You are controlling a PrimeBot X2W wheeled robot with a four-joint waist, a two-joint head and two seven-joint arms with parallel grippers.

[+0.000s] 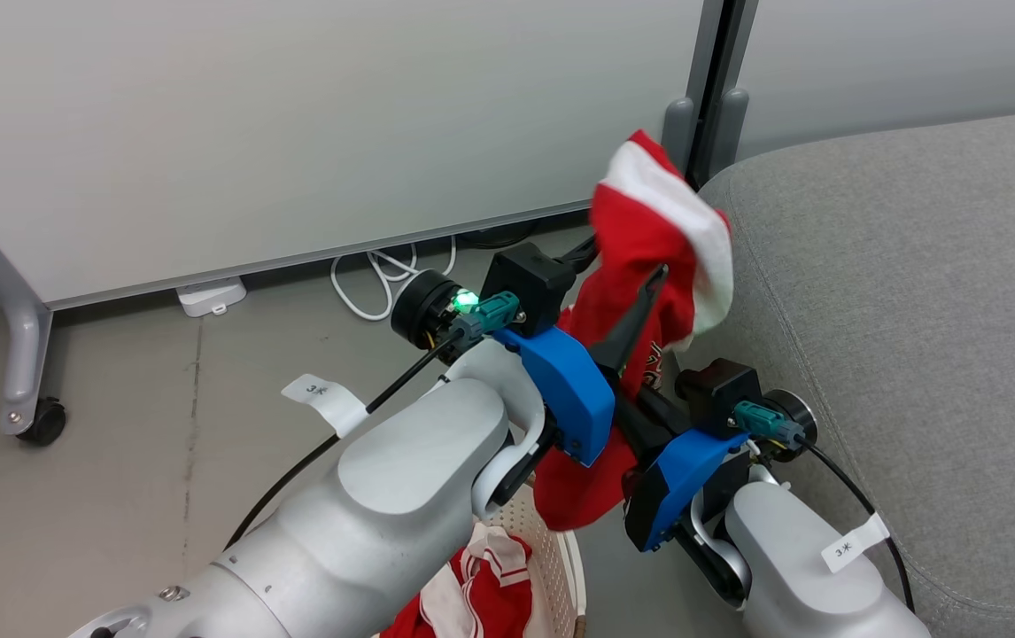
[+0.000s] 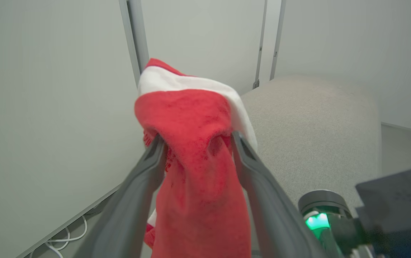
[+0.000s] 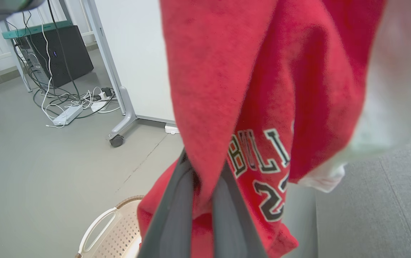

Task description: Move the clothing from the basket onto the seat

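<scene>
The right pincer (image 3: 204, 163) is clamped on the red jersey (image 1: 640, 226). The left pincer (image 2: 196, 143) stands apart, with cloth draped between its fingers. The jersey hangs over the basket (image 1: 565, 549) below both pincers, and the grey seat (image 1: 915, 310) lies just right of the right pincer. Carry it right until the hem clears the cushion edge, then release. 1 striped garment (image 1: 494, 576) waits in the basket.
</scene>
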